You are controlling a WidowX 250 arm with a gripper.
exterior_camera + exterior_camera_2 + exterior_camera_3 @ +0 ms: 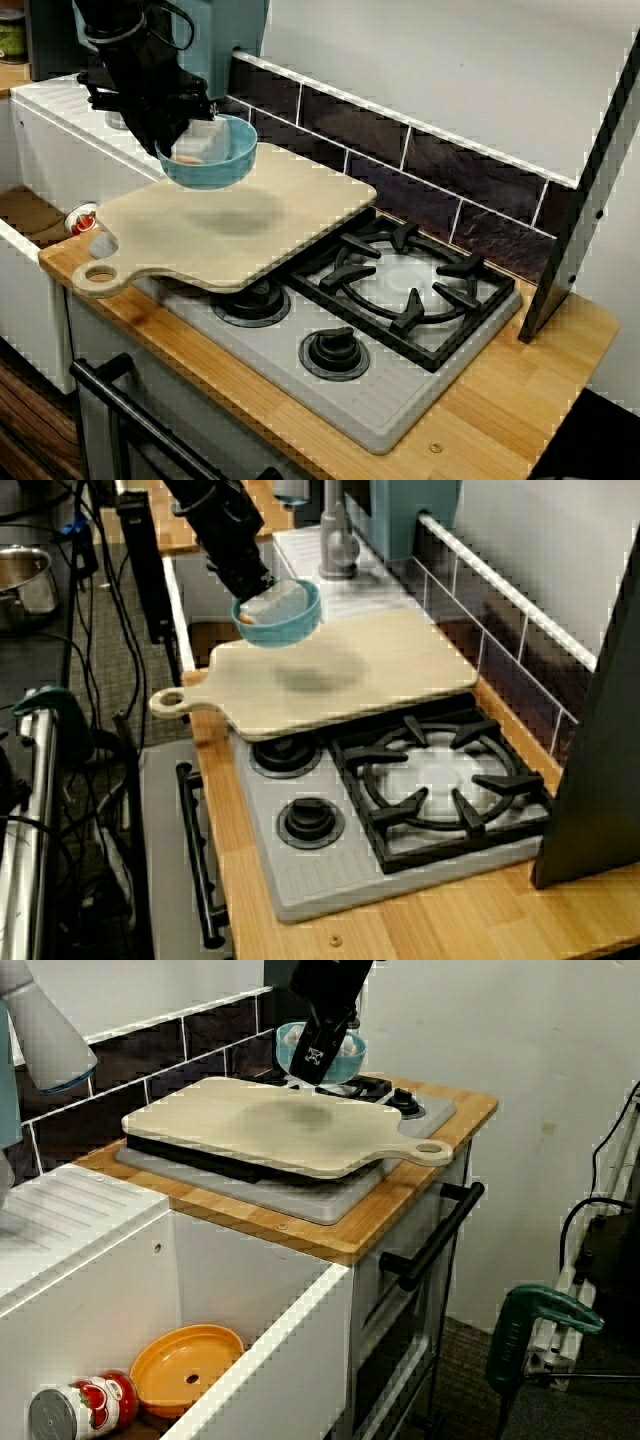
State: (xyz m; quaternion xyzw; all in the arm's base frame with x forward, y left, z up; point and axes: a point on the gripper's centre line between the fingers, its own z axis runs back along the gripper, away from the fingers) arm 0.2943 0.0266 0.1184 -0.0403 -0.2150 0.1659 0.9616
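The gripper (pixel 188 132) is pinching the rim of a round, light-blue bowl (pixel 222 160), jaws nearly closed. The bowl is hanging beneath them, mouth facing upward, over the cutting board (pixel 230 225).

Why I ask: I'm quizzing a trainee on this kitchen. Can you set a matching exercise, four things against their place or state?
1. blue bowl
2. cutting board
3. plate
4. tin can

a. lying on its side
b. orange, in the sink
c. held up by the gripper
d. flat across the stove

Pairs: 1-c, 2-d, 3-b, 4-a.
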